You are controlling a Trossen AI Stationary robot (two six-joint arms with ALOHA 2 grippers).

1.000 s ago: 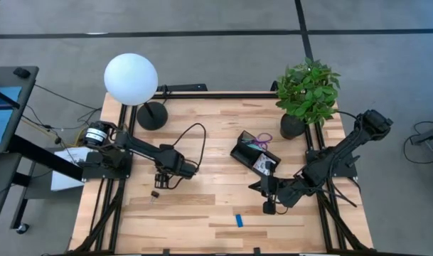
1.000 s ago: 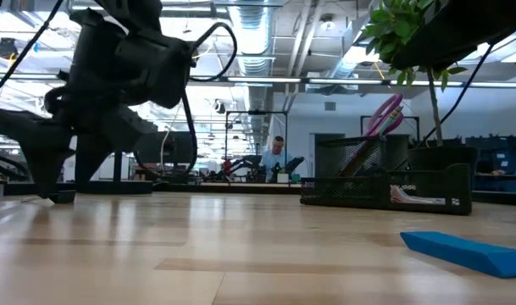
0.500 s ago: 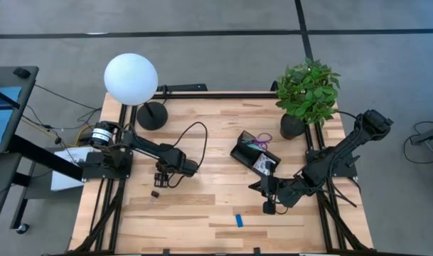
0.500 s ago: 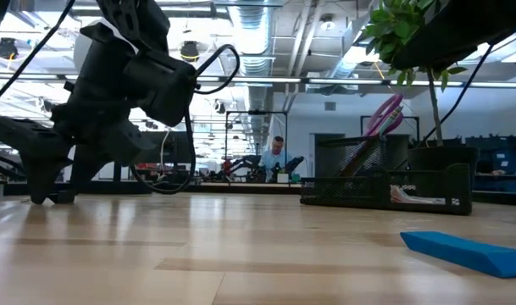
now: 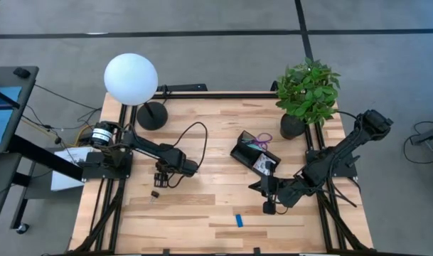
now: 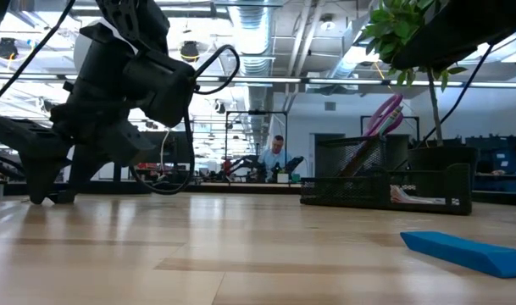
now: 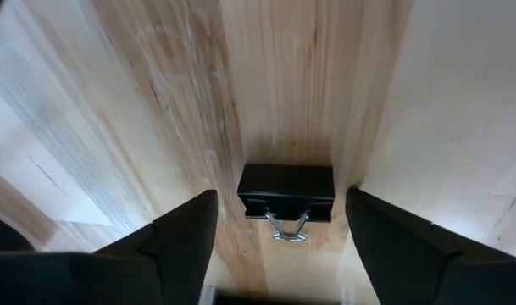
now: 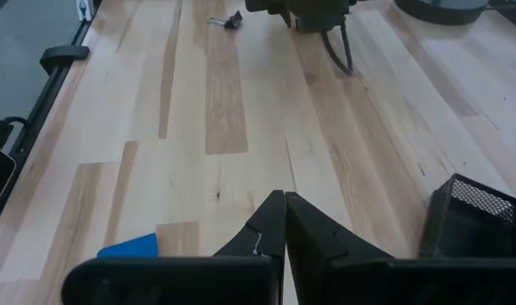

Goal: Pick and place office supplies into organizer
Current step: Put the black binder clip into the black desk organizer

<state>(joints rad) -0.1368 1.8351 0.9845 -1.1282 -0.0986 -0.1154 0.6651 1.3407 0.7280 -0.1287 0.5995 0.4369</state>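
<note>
Over the last second the left arm has crept a little toward the table's left edge and then stopped; between the last two glimpses nothing moves at all. Its tool (image 5: pixel 158 180) now hangs with its fingers spread wide, poised over the small black binder clip with silver wire handles (image 7: pixel 285 196), which lies flat on the pale wooden table (image 5: pixel 202 213) near the left edge, about midway between front and back. In the wrist view the clip sits squarely between the two dark fingers (image 7: pixel 177 233), untouched. I take that pause as the arm lining up: the grasp looks ready, and a descent and a squeeze should follow.

The small black mesh desk organizer (image 5: pixel 254 153) stands right of the table's middle, purple-handled scissors (image 5: pixel 262 140) already poking from it. The flat blue block (image 5: pixel 239 220) waits near the front edge. The right tool (image 5: pixel 269 208) rests clenched and empty beside the organizer, unmoved.
</note>
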